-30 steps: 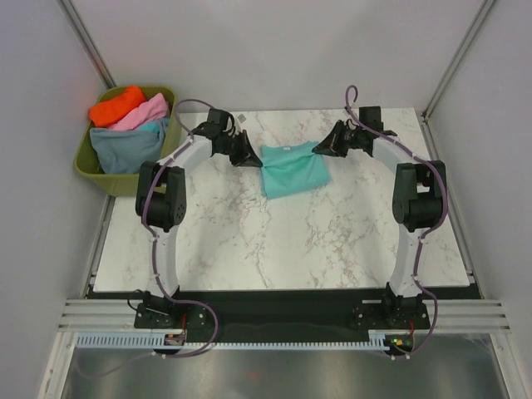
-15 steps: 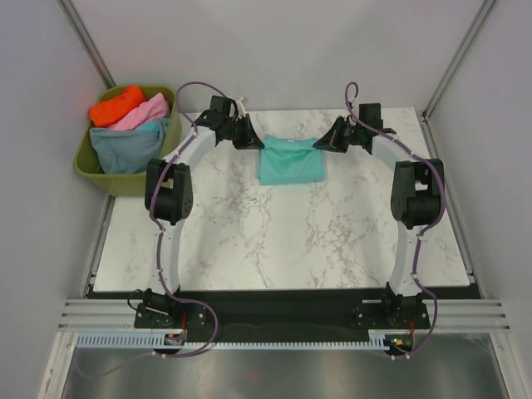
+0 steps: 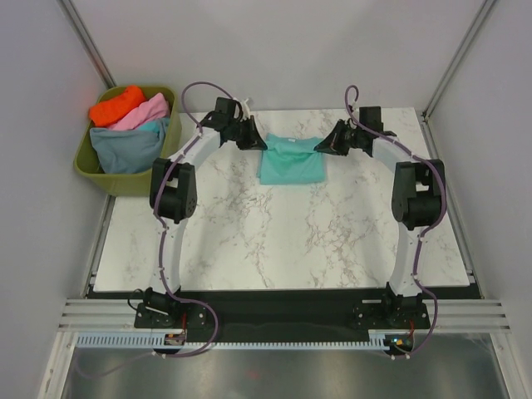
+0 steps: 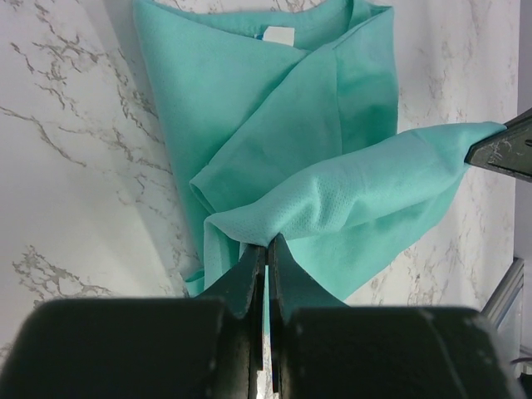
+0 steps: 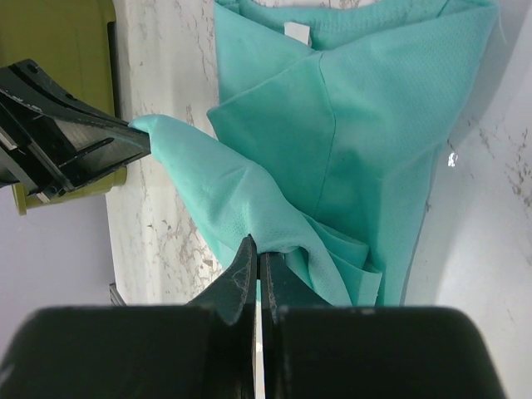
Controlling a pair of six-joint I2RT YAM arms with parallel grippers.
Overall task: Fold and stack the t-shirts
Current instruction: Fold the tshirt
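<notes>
1. Two arms reach to the far side of the marble table (image 3: 249,233) in the top view, one at each end of the teal-green t-shirt (image 3: 291,165). The left gripper (image 3: 253,138) is at the shirt's upper left corner and the right gripper (image 3: 326,146) at its upper right. The shirt lies partly folded near the far edge, about mid-table. The orange t-shirt (image 3: 116,104), pink t-shirt (image 3: 147,110), light teal t-shirt (image 3: 155,126) and slate blue-grey t-shirt (image 3: 125,150) are piled in the olive tub (image 3: 90,170), off the table's far left corner.
2. Left wrist view: the left pincer is pinched tight on a band of teal-green cloth. The band is raised off the rest of the shirt, which lies just past the tips, and it stretches over to the right gripper.
3. Right wrist view: same deal mirrored. The right pincer is clamped on that band, which runs off to the left gripper.
</notes>
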